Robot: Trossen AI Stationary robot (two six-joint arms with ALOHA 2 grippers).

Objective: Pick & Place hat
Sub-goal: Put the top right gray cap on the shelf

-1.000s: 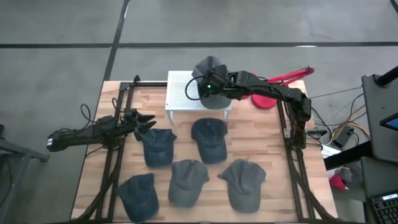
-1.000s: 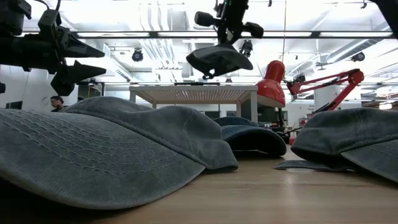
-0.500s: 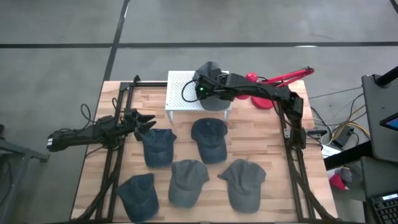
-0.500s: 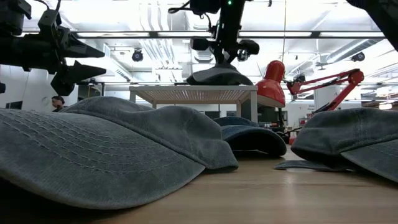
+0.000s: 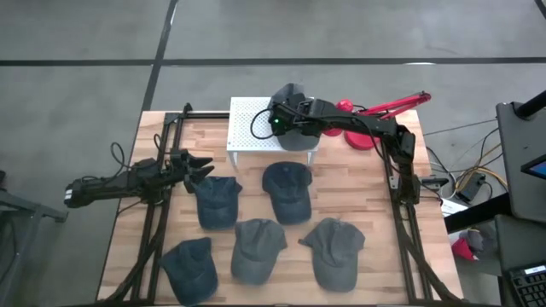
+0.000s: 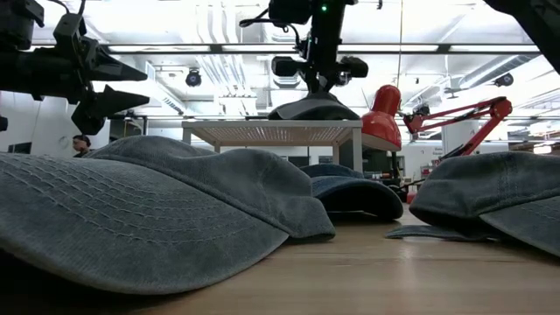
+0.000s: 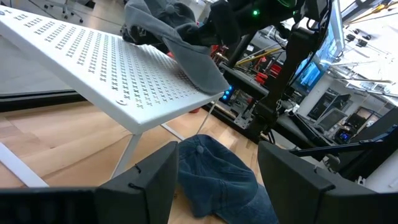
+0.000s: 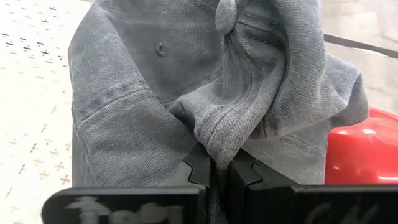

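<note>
**A:** Where's the hat [image 5: 287, 95] I'm placing?

**B:** Top centre of the overhead frame, resting on the right end of the white perforated stand [image 5: 245, 128]. I've got the right gripper [image 8: 221, 169] pinched shut on a fold of its crown fabric; the wrist view shows the cloth bunched between the fingers. In the level view the brim lies flat on the stand top, so I judge it's set down but not let go.

**A:** Why hold by the crown?

**B:** My guess: the soft fold is easy to pinch, and the brim hangs free to land first.

**A:** And your other arm?

**B:** The left gripper [image 5: 198, 165] waits at the left of the overhead frame, fingers spread, holding nothing, just beside a hat on the table [image 5: 368, 205]. Five more hats [image 5: 287, 191] lie in the lower half of the frame. A red lamp [image 5: 362, 136] sits right of the stand.

**A:** Any labels or writing?

**B:** None I can read on the hats or stand.
</note>
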